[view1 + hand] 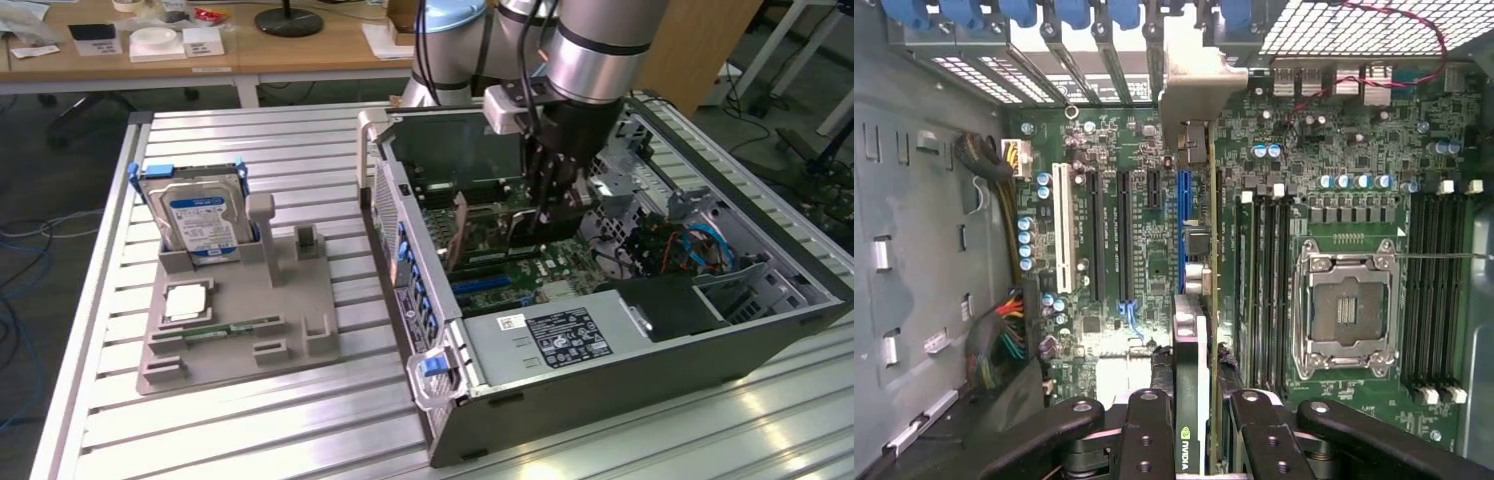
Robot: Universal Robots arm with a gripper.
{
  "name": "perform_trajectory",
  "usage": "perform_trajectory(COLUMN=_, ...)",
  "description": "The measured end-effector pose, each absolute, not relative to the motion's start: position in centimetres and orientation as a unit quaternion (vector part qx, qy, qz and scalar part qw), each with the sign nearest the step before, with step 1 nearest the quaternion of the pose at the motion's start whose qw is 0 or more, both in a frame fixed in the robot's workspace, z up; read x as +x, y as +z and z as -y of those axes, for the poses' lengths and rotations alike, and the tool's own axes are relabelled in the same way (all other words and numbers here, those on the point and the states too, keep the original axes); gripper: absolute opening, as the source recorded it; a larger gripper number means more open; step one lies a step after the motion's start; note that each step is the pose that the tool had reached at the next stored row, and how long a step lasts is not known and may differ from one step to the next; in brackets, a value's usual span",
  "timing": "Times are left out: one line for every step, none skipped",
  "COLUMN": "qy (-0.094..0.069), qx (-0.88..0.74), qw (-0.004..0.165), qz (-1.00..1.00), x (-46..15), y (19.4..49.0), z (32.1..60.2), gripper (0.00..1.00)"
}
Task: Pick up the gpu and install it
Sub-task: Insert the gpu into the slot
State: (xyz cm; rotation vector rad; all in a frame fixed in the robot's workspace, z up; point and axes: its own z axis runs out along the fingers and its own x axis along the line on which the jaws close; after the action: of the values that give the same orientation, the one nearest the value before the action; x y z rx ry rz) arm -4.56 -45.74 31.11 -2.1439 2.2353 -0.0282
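Observation:
My gripper (1197, 425) (551, 205) is down inside the open computer case (747, 345), shut on the gpu (1199, 330). The wrist view looks along the card's top edge. It is a thin dark board with a black cooler, clamped between the two black fingers (1146, 430). Its silver bracket (1194, 85) reaches the case's rear slot openings. The card stands on edge over the green motherboard (1144, 240), in line with the blue expansion slot (1183, 205). Whether it sits in the slot I cannot tell. In the exterior view the gpu (518, 238) hangs below the gripper, close above the board.
A grey fixture (307, 300) at the exterior view's left holds a blue-labelled hard drive (200, 215), a RAM stick (234, 327) and a small square chip (187, 300). Inside the case are the power supply (561, 335), an empty CPU socket (1344, 305), memory slots (1429, 290) and cable bundles (1014, 335).

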Motion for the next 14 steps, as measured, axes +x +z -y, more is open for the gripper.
perform_trajectory(qy=-0.009, qx=-0.692, qw=0.022, qz=-0.721, x=-4.61, y=31.02, z=45.74, gripper=0.26)
perform_trajectory(qy=-0.009, qx=-0.692, qw=0.022, qz=-0.722, x=-4.63, y=30.99, z=45.74, gripper=0.26)
perform_trajectory(qy=-0.009, qx=-0.692, qw=0.022, qz=-0.721, x=-4.63, y=30.99, z=45.74, gripper=0.26)
perform_trajectory(qy=-0.009, qx=-0.692, qw=0.022, qz=-0.721, x=-4.63, y=30.99, z=45.75, gripper=0.26)
perform_trajectory(qy=-0.009, qx=-0.692, qw=0.022, qz=-0.721, x=-4.63, y=30.99, z=45.75, gripper=0.26)
perform_trajectory(qy=-0.009, qx=-0.692, qw=0.022, qz=-0.721, x=-4.64, y=30.98, z=45.74, gripper=0.26)
perform_trajectory(qy=-0.009, qx=-0.692, qw=0.022, qz=-0.722, x=-4.64, y=30.98, z=45.74, gripper=0.26)
perform_trajectory(qy=-0.009, qx=-0.692, qw=0.022, qz=-0.721, x=-4.64, y=30.98, z=45.74, gripper=0.26)
perform_trajectory(qy=-0.009, qx=-0.692, qw=0.022, qz=-0.721, x=-4.64, y=30.98, z=45.74, gripper=0.26)
perform_trajectory(qy=-0.009, qx=-0.692, qw=0.022, qz=-0.721, x=-4.65, y=30.97, z=45.76, gripper=0.26)
perform_trajectory(qy=-0.009, qx=-0.692, qw=0.022, qz=-0.721, x=-4.68, y=30.97, z=45.8, gripper=0.26)
perform_trajectory(qy=-0.009, qx=-0.692, qw=0.022, qz=-0.722, x=-4.72, y=30.97, z=45.84, gripper=0.26)
perform_trajectory(qy=-0.009, qx=-0.692, qw=0.022, qz=-0.722, x=-4.76, y=30.98, z=45.88, gripper=0.26)
perform_trajectory(qy=-0.009, qx=-0.692, qw=0.022, qz=-0.722, x=-4.8, y=30.96, z=45.91, gripper=0.26)
